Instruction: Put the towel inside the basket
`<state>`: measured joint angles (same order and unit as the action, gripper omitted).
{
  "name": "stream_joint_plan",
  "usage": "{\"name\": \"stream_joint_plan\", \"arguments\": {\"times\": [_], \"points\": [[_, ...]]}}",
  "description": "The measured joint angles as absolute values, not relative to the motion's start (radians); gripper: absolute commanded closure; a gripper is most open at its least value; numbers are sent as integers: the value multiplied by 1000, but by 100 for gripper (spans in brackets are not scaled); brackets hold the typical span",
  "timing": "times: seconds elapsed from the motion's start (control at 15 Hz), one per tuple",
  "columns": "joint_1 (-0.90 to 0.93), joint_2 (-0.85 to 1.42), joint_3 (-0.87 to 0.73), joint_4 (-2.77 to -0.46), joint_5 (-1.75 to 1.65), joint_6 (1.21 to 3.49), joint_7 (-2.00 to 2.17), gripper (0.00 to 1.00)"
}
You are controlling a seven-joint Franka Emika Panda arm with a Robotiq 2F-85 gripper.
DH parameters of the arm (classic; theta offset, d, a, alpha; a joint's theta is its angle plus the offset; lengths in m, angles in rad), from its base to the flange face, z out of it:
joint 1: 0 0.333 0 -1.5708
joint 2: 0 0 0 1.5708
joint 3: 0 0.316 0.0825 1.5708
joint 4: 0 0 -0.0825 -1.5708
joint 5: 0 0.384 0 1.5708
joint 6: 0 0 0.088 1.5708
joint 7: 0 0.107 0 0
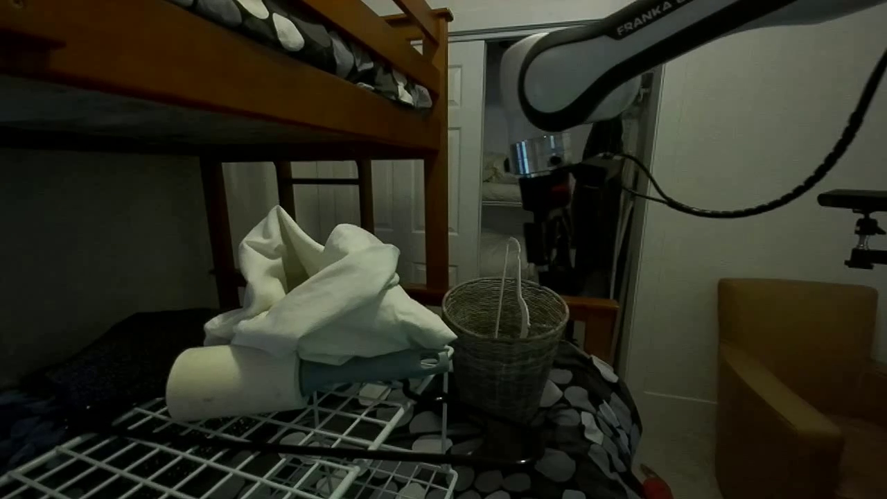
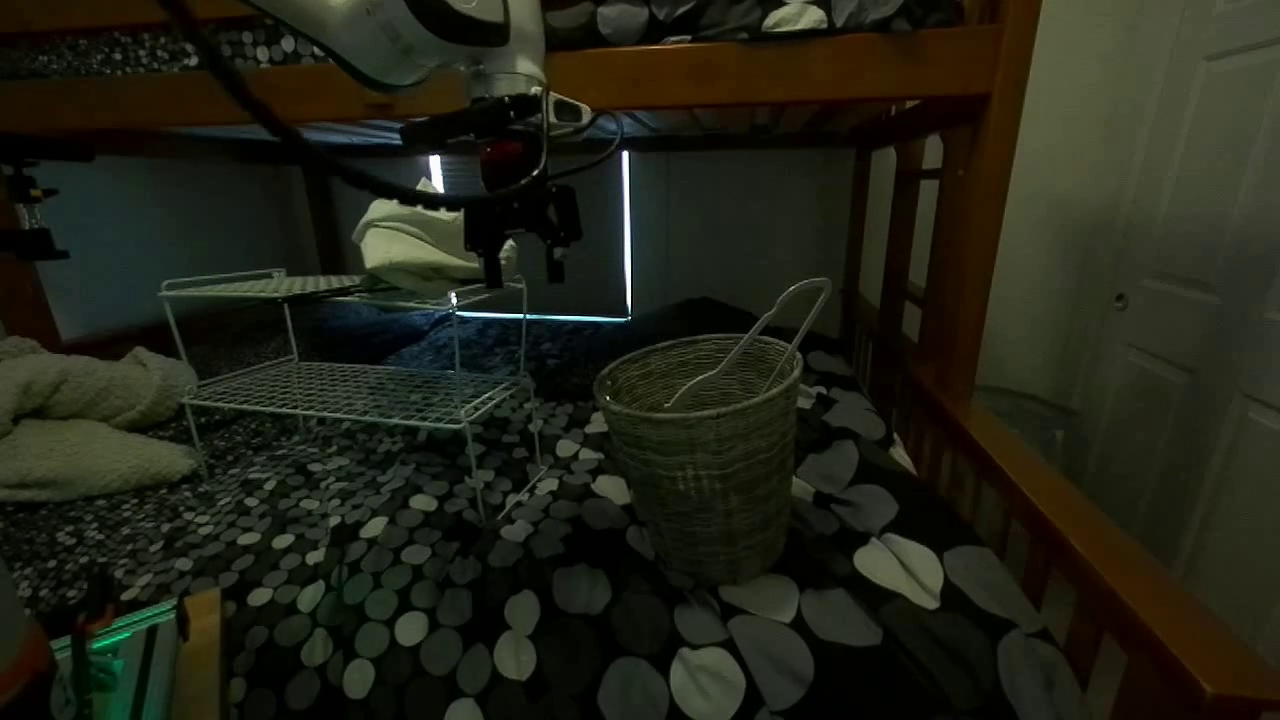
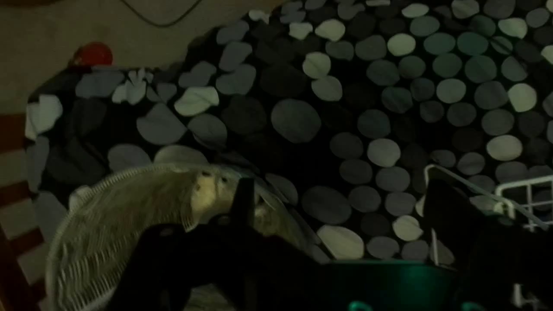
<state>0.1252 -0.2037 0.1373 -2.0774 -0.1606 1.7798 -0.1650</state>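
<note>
The towel [image 1: 332,298] is a crumpled white cloth on top of a white wire rack [image 1: 277,457]. It also shows in an exterior view [image 2: 415,245], partly behind my gripper; it is out of the wrist view. The basket [image 1: 509,374] is grey-brown wicker and stands upright on the bed, also in an exterior view [image 2: 710,470] and at the lower left of the wrist view [image 3: 99,250]. A pale looped handle [image 2: 750,345] rises from it. My gripper [image 2: 525,270] is open, with nothing between its fingers [image 3: 343,190]. It hangs above the bed, higher than the basket rim.
A white roll [image 1: 235,384] and a teal object [image 1: 367,371] lie under the towel on the rack. A pale yellowish item [image 3: 207,194] shows inside the basket. The upper bunk [image 2: 780,80] runs overhead. A fleece blanket [image 2: 80,430] and wooden bed rail [image 2: 1080,530] flank the bed.
</note>
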Motion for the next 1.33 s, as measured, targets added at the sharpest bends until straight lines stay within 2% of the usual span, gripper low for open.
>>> {"name": "stream_joint_plan", "arguments": {"times": [0.4, 0.67, 0.93, 1.33], "points": [[239, -33, 266, -1841, -289, 1850, -186, 0], [246, -26, 267, -1825, -276, 1864, -180, 0], [244, -90, 255, -1894, -138, 2023, -121, 0], [259, -303, 253, -2126, 39, 2362, -62, 0]]}}
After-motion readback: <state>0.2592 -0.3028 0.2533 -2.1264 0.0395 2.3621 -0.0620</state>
